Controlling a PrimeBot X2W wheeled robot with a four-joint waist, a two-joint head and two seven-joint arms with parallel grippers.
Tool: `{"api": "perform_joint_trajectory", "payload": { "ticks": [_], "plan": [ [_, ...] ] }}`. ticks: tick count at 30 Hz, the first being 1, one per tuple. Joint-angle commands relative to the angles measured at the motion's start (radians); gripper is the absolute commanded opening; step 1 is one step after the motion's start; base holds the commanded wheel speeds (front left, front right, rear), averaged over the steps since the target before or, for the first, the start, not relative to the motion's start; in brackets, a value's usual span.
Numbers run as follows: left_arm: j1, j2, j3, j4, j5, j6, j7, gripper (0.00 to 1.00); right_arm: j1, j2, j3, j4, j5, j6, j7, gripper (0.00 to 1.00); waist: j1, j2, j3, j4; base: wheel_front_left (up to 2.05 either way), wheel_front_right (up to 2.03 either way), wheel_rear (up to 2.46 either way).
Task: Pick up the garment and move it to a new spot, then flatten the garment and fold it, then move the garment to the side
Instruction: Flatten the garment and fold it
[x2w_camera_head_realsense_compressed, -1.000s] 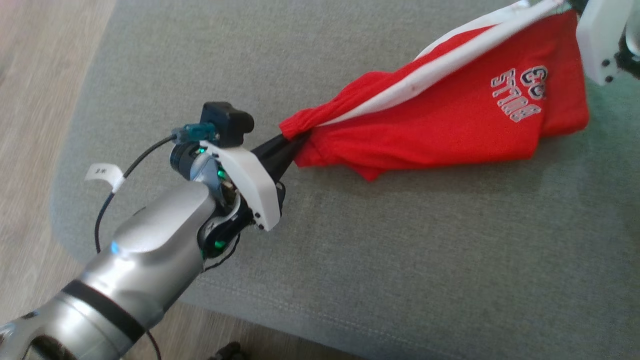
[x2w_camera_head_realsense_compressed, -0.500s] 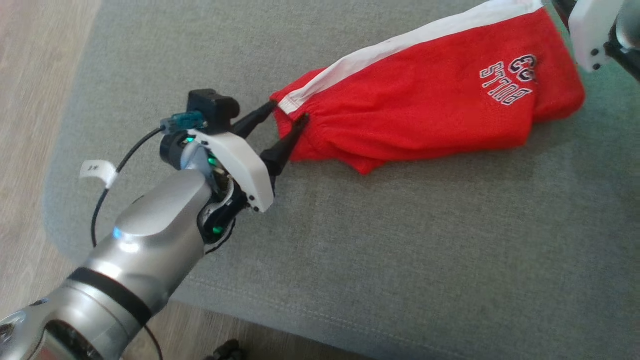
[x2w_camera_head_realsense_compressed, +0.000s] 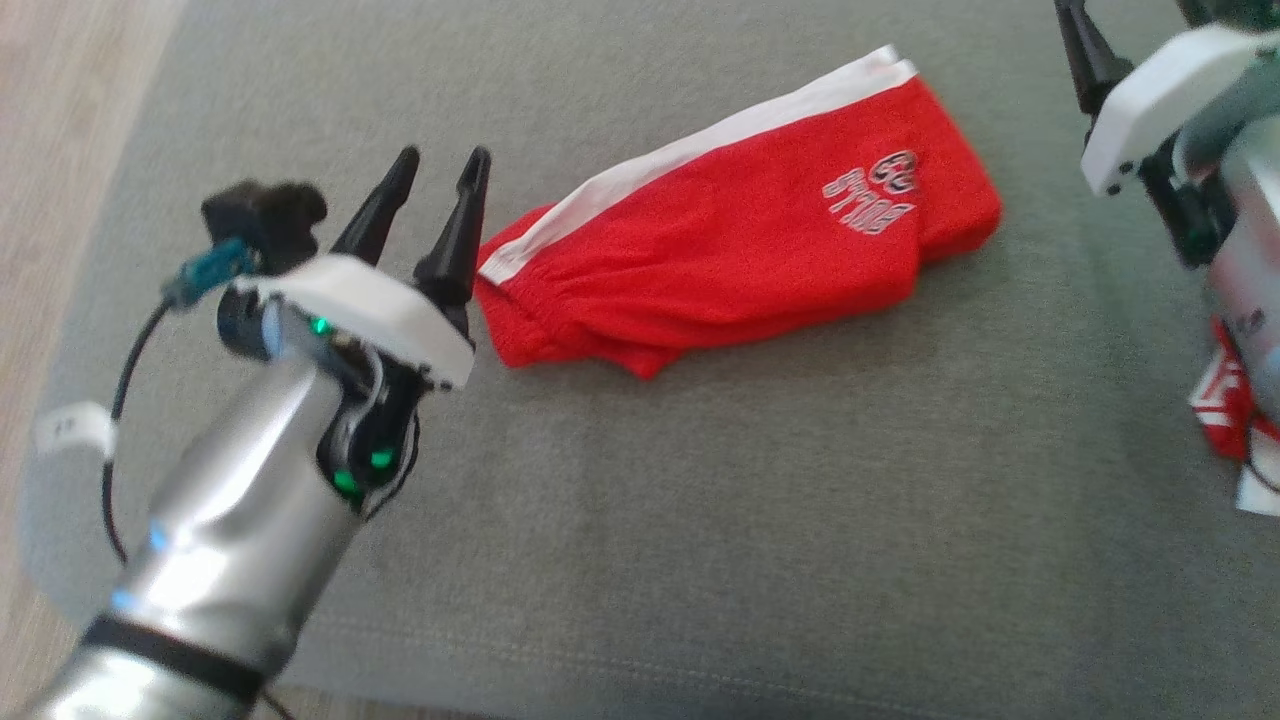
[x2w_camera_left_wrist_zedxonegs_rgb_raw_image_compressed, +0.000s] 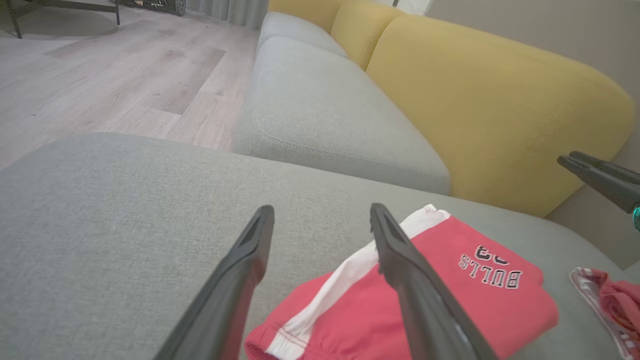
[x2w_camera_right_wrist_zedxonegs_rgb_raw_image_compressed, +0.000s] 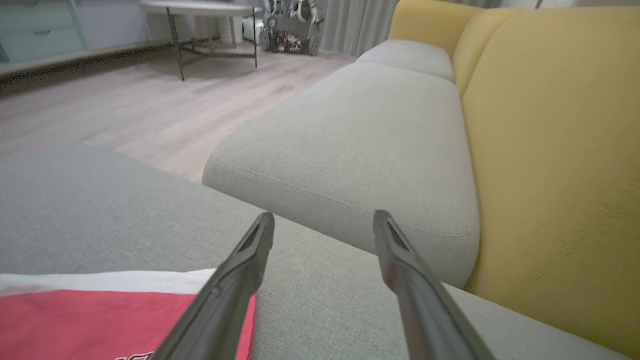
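Note:
The garment (x2w_camera_head_realsense_compressed: 740, 250), red shorts with a white side stripe and a printed logo, lies folded and flat on the grey cushion (x2w_camera_head_realsense_compressed: 700, 500). My left gripper (x2w_camera_head_realsense_compressed: 444, 154) is open and hovers just left of the waistband end, touching nothing. In the left wrist view the open left gripper (x2w_camera_left_wrist_zedxonegs_rgb_raw_image_compressed: 322, 210) frames bare cushion, and the garment (x2w_camera_left_wrist_zedxonegs_rgb_raw_image_compressed: 450, 300) lies below and right of it. My right gripper (x2w_camera_right_wrist_zedxonegs_rgb_raw_image_compressed: 324, 216) is open and empty past the garment's (x2w_camera_right_wrist_zedxonegs_rgb_raw_image_compressed: 100, 320) far end. One of its fingers (x2w_camera_head_realsense_compressed: 1083, 50) shows at the top right of the head view.
A second red and white cloth (x2w_camera_head_realsense_compressed: 1225, 400) lies at the cushion's right edge beneath my right arm. The yellow backrest (x2w_camera_left_wrist_zedxonegs_rgb_raw_image_compressed: 500, 100) runs behind the seat, with another grey cushion (x2w_camera_left_wrist_zedxonegs_rgb_raw_image_compressed: 325, 110) beyond. Wooden floor (x2w_camera_head_realsense_compressed: 60, 100) borders the cushion on the left.
Both grippers opened and let go of the garment, which dropped flat onto the cushion. My left gripper drew back to the left of it. The head camera also shifted.

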Motion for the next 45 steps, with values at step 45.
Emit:
{"api": "perform_joint_trajectory", "payload": {
  "ticks": [45],
  "plan": [
    [0.54, -0.222, 0.497, -0.272, 0.539, -0.078, -0.012, 1.0, 0.77, 0.343, -0.893, -0.68, -0.261, 0.002, 0.257, 1.0, 0.0, 0.0, -0.112, -0.006, 0.0, 0.0, 0.0]
  ]
}}
